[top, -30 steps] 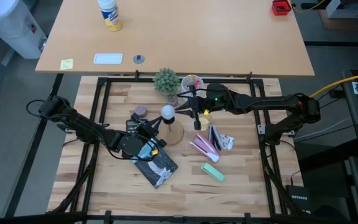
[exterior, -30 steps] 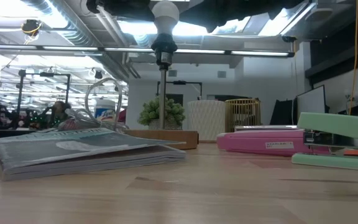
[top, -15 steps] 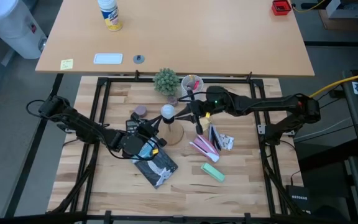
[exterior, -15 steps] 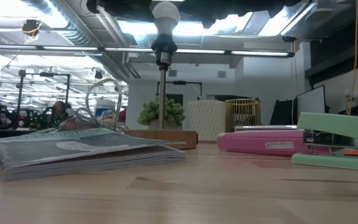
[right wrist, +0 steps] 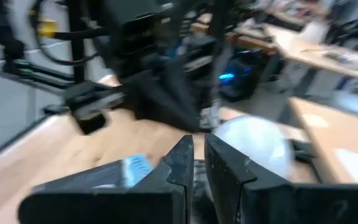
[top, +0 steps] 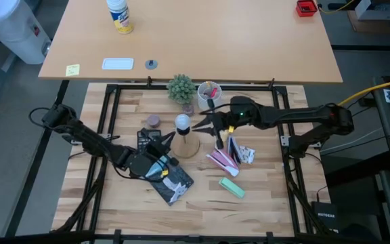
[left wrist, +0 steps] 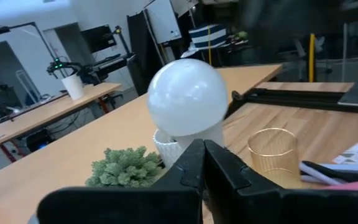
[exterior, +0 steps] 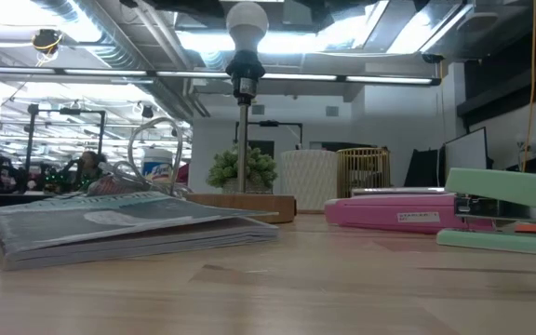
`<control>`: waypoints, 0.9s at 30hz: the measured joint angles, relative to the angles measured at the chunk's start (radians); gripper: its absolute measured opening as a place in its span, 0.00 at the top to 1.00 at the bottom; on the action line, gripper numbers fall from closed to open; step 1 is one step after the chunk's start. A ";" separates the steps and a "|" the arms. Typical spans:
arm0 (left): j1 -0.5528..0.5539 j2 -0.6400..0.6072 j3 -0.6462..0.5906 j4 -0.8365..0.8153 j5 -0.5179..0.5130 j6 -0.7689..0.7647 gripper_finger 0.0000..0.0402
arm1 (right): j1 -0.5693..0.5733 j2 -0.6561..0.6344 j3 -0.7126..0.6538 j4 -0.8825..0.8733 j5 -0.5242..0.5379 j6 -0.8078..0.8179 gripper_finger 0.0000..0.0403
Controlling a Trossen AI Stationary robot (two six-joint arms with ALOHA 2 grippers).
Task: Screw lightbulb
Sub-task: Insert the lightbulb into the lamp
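The whitish lightbulb (top: 182,122) stands upright in the black socket (exterior: 246,67) on top of a thin rod, which rises from a wooden base (top: 189,145). It also shows in the low view (exterior: 247,19) and the left wrist view (left wrist: 187,96). My left gripper (top: 166,138) is shut and empty, just to the bulb's near-left, with its tips below the bulb (left wrist: 201,149). My right gripper (top: 198,125) is just to the bulb's right, shut to a narrow slit and empty. The bulb is a blur beside it in the right wrist view (right wrist: 253,146).
A small green plant (top: 181,88) and a cup of pens (top: 209,89) stand behind the stand. A booklet (top: 171,181) lies in front of it. A pink stapler (top: 221,159) and a green stapler (top: 232,187) lie to the near right. A gold wire cup (left wrist: 272,149) stands nearby.
My right gripper has moved only a little and is still just to the bulb's right. My left gripper has moved only a little and is still close to the stand, at its near-left. The dark arms still show at the top of the low view. The bulb stays upright in the socket.
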 joint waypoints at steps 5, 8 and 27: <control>-0.023 0.000 0.000 0.000 0.002 -0.025 1.00 | 0.000 -0.016 0.000 0.030 0.157 -0.091 0.89; -0.024 0.000 0.000 0.000 0.031 -0.053 1.00 | -0.008 -0.008 0.000 0.043 0.213 -0.162 0.89; 0.058 0.000 0.000 -0.002 0.148 -0.077 1.00 | -0.071 0.102 0.000 0.099 0.175 -0.166 0.89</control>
